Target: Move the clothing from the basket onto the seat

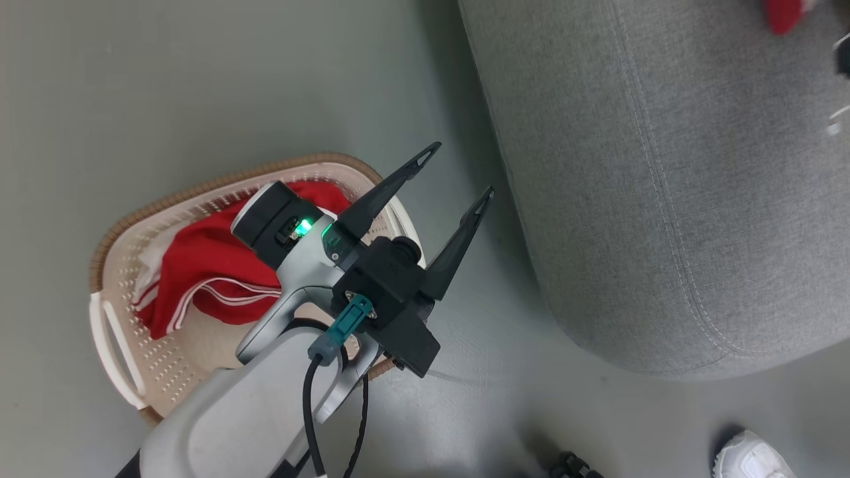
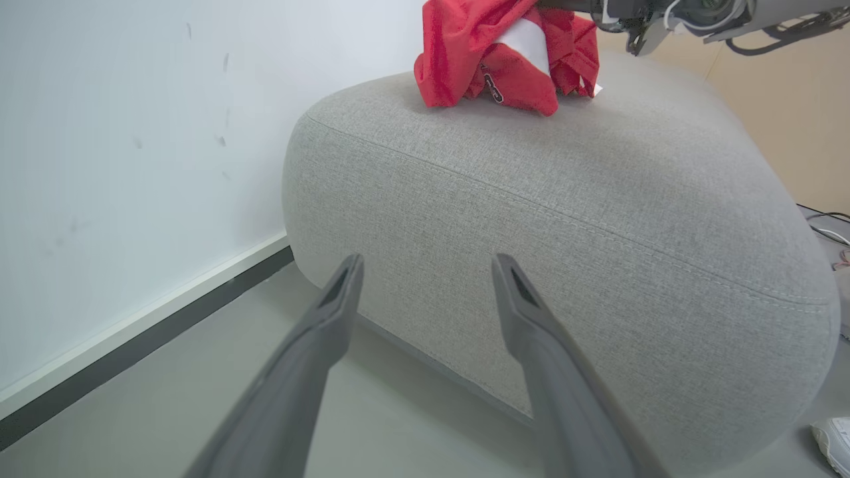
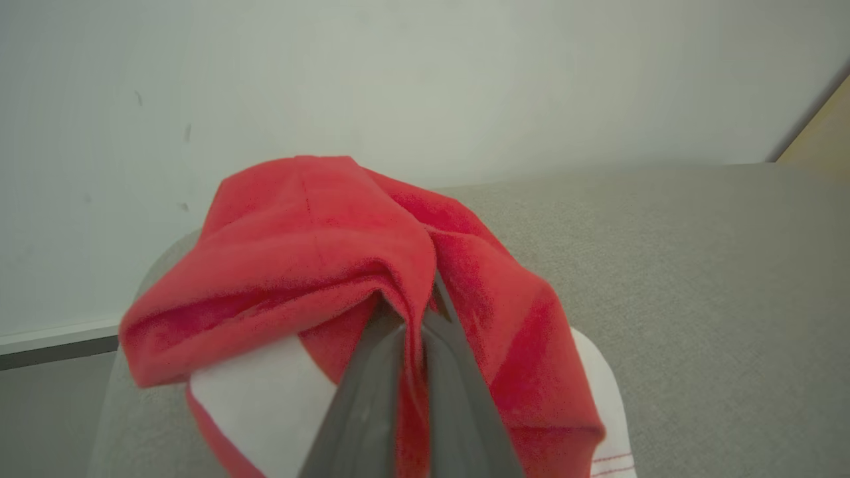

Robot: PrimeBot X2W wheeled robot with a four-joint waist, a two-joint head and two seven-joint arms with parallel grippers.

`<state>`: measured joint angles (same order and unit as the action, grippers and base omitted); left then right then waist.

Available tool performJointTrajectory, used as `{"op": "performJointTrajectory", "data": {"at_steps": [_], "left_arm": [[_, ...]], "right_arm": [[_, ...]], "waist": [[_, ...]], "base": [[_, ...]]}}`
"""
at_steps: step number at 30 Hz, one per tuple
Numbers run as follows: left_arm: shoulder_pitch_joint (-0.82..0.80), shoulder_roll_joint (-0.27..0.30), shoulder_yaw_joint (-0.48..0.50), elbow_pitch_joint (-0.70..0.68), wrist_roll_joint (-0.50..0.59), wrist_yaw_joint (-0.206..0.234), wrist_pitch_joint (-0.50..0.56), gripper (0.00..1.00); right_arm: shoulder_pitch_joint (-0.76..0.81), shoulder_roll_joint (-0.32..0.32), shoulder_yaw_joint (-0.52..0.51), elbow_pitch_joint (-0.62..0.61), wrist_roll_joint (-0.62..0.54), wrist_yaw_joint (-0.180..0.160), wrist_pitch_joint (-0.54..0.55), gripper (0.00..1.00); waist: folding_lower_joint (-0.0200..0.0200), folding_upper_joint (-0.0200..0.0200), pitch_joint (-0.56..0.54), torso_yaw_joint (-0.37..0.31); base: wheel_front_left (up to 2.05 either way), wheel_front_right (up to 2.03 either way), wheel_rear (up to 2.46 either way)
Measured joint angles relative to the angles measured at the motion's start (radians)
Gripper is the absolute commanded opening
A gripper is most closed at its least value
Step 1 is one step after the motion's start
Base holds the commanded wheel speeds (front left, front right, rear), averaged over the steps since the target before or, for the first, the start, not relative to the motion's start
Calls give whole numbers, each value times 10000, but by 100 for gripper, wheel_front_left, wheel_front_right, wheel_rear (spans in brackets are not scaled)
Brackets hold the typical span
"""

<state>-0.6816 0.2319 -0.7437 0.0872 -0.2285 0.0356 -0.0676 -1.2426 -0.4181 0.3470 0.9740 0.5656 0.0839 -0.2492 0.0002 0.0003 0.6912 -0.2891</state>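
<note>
1. Head view: finds left gripper (image 1: 463,168) splayed wide, empty, above the basket (image 1: 199,192); red clothing (image 1: 206,265) waiting inside (job unfinished).
2. Left wrist view: shows one red garment (image 2: 505,60) atop the seat (image 2: 564,219).
3. Right wrist view: catches right gripper (image 3: 418,312) pinched on that garment.

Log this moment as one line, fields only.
left hand: open, empty, between basket and seat | right hand: shut on red garment atop seat | basket: more red-white clothing inside

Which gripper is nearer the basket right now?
Left. The left gripper, jaws open, hangs above the basket rim; the right gripper is away on the seat, shut on a red garment.
</note>
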Motion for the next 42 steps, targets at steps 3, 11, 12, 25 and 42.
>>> {"op": "performJointTrajectory", "data": {"at_steps": [3, 11, 12, 25, 42], "left_arm": [[-73, 38, -13, 81, 27, -4, 2, 100], [-91, 46, 12, 330, 27, 8, -67, 100], [-90, 42, 17, 374, 27, 10, -117, 100], [187, -412, 282, 1208, -318, 176, -907, 100], [1709, -832, 1678, 2606, -1638, 525, -1753, 100]], "right_arm": [[191, 330, 117, 174, -15, 46, -2, 0], [777, 376, 174, -12, -196, 219, -46, 100], [898, 389, 199, -104, -261, 221, -48, 100], [2915, 380, 194, -1522, -932, 267, -73, 100], [5345, 974, 52, -3402, -1457, -234, -73, 100]], "waist": [[0, 1, 269, -133], [-1, -1, 266, -384], [-3, -2, 219, -392], [-3, -2, -839, -261], [-4, -4, -2977, 1116]], "base": [[0, 0, 0], [0, 0, 0], [0, 0, 0], [0, 0, 0], [0, 0, 0]]}}
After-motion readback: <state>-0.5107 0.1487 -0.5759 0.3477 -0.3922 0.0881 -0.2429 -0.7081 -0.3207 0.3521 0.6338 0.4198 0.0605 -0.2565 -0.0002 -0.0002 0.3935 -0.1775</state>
